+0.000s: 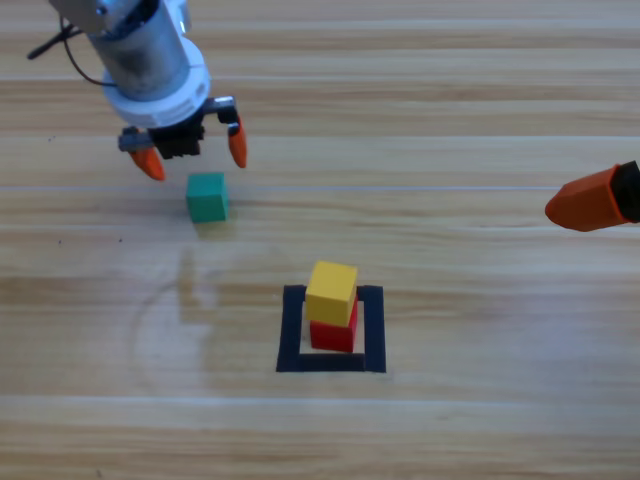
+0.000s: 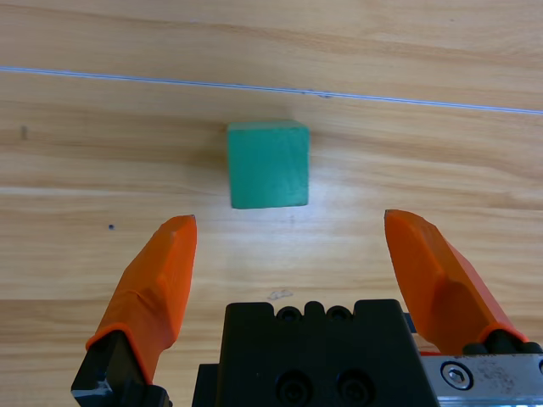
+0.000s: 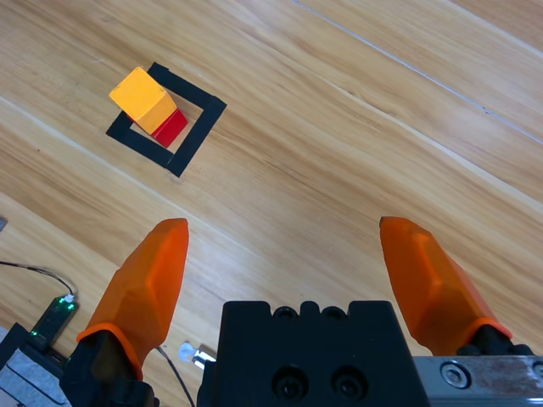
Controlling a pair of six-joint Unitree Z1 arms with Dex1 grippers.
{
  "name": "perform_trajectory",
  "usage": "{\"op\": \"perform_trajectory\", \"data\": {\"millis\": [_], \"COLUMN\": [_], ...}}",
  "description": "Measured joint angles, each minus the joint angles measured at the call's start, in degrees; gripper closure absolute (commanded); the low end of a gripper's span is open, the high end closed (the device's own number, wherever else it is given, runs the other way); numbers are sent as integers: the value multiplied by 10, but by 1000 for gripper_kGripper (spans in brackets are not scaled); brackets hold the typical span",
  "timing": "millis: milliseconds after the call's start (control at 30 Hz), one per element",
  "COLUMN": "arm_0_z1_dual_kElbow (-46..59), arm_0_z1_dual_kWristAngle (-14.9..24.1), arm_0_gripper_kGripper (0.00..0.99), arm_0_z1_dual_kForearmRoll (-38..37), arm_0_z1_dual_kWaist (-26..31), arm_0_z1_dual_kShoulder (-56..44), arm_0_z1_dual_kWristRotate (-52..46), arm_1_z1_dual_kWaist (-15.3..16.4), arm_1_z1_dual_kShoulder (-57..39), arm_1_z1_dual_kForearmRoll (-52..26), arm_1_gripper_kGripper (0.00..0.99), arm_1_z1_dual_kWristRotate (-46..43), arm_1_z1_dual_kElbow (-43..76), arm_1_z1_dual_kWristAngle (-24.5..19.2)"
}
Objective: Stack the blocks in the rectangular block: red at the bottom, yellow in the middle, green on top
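Note:
The yellow cube (image 1: pixel 332 292) rests on the red cube (image 1: pixel 334 333) inside the black tape square (image 1: pixel 291 330); the same stack shows far off in the right wrist view as yellow cube (image 3: pixel 142 99) over red cube (image 3: pixel 171 128) in the tape square (image 3: pixel 197 131). Alone on the wood at the left lies the teal-green cube (image 1: pixel 207 196) (image 2: pixel 268 164). My left gripper (image 1: pixel 193 155) (image 2: pixel 288 246) hovers open just behind it, nothing between its fingers. At the right edge waits my right gripper (image 1: pixel 592 200) (image 3: pixel 284 254), open and empty.
A pale seam line in the wood (image 2: pixel 271 87) runs beyond the green cube. In the right wrist view, cables and a small board with a green light (image 3: pixel 51 318) lie on the table.

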Motion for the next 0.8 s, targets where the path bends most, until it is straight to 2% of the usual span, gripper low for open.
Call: {"op": "perform_trajectory", "data": {"millis": [233,433,800], "arm_0_z1_dual_kElbow": [-18,-26,-42], "arm_0_z1_dual_kWristAngle": [5,27,53], "arm_0_gripper_kGripper": [51,53,57], "arm_0_z1_dual_kForearmRoll": [0,0,0], "arm_0_z1_dual_kWaist": [-21,-22,-22], "arm_0_z1_dual_kShoulder": [33,52,87], "arm_0_z1_dual_kWristRotate": [-23,-23,-21], "arm_1_z1_dual_kWaist": [0,0,0], "arm_1_z1_dual_kShoulder": [4,9,35], "arm_1_z1_dual_kForearmRoll": [0,0,0], "arm_1_gripper_kGripper": [1,1,1], "arm_1_z1_dual_kWristRotate": [-1,-2,-5], "arm_1_z1_dual_kElbow": [0,0,0], "arm_1_z1_dual_kWristAngle": [1,21,22]}}
